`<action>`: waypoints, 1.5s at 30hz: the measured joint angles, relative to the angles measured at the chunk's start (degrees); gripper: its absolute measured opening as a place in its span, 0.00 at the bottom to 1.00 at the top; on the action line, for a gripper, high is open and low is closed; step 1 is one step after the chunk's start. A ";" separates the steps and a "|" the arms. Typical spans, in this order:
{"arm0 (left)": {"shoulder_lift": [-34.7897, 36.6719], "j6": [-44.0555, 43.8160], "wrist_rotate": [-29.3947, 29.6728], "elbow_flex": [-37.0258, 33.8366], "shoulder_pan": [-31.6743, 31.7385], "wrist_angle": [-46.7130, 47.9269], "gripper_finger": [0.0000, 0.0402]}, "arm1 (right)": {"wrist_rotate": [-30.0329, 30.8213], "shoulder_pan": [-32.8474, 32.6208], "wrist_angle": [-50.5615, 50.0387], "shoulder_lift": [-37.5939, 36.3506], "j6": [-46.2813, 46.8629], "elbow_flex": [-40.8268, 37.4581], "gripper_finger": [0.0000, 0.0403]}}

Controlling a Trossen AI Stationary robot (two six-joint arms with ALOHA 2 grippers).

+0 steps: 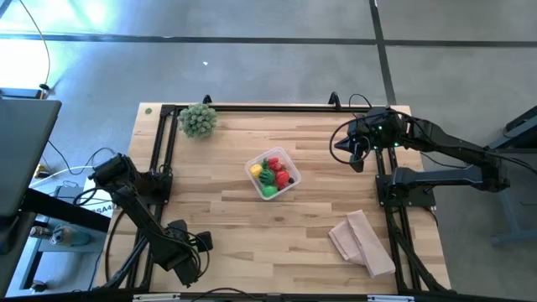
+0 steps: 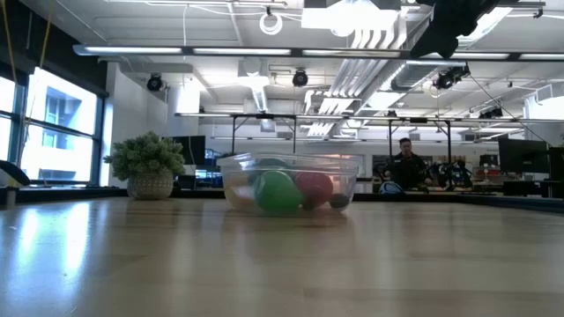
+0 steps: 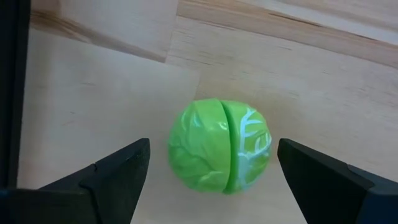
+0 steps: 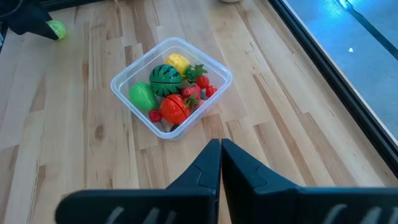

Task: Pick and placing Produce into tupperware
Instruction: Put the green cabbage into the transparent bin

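A light-green toy cabbage (image 3: 221, 146) lies on the bare wood near the table's near left corner. My left gripper (image 3: 212, 155) points down over it, open, one finger on either side and both clear of it. In the high view that gripper (image 1: 180, 245) hides the cabbage; the right wrist view shows the cabbage (image 4: 56, 29) far off. The clear tupperware (image 1: 288, 159) stands mid-table with several red, green and yellow toy produce pieces (image 4: 169, 93) inside. My right gripper (image 4: 220, 152) hangs shut above the table's far right part (image 1: 350, 153).
A pale-green spiky ball plant (image 1: 198, 120) in a pot stands at the far left corner. A tan folded cloth (image 1: 362, 242) lies near the near right corner. Bare wood lies between the cabbage and the tupperware. A person (image 2: 405, 163) stands in the room behind.
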State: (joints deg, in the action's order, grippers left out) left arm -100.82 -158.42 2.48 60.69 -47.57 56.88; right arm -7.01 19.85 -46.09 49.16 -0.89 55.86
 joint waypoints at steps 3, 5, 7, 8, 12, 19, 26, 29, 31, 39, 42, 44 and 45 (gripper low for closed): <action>-0.40 0.01 0.02 0.00 0.00 0.02 0.86 | 0.00 0.01 0.00 -0.01 0.00 0.00 0.01; -0.56 0.07 0.08 0.00 0.00 -0.02 0.86 | -0.02 -0.01 0.00 -0.01 0.00 0.01 0.01; -1.34 0.45 0.12 -0.01 0.44 -0.12 0.86 | 0.00 0.01 0.00 0.01 0.00 -0.01 0.01; -1.62 0.50 0.01 -0.02 0.46 -0.07 0.86 | -0.02 -0.01 0.00 0.01 0.00 -0.01 0.01; -2.58 0.76 -0.04 -0.02 0.75 -0.06 0.85 | 0.00 -0.01 0.00 0.00 0.00 0.00 0.01; -2.43 0.89 0.02 -0.02 0.74 -0.55 0.73 | 0.00 -0.02 0.00 0.00 0.00 -0.01 0.01; -2.40 0.89 0.07 -0.02 0.74 -0.83 0.60 | 0.00 0.01 0.00 -0.01 0.00 -0.01 0.01; -2.46 0.89 0.07 -0.02 0.74 -0.82 0.58 | -0.01 0.00 0.00 -0.01 0.00 -0.01 0.01; -2.56 0.89 0.07 0.02 0.74 -0.79 0.58 | 0.00 0.01 0.00 0.00 0.00 0.00 0.01; -2.60 1.52 0.09 0.02 0.72 -0.72 0.61 | 0.00 0.01 0.00 0.01 0.00 -0.01 0.01; -2.60 1.54 0.09 0.02 0.72 -0.64 0.60 | 0.00 0.01 0.00 0.01 0.00 -0.01 0.01; -2.60 1.52 0.09 0.02 0.72 -0.55 0.58 | 0.00 0.00 0.00 -0.01 0.00 0.02 0.01; -2.60 1.52 0.09 0.02 0.72 -0.52 0.58 | 0.00 0.00 0.00 -0.01 0.00 0.01 0.01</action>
State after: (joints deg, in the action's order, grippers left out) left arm -103.42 -156.90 2.57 60.71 -46.85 56.36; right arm -7.01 19.85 -46.09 49.15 -0.89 55.87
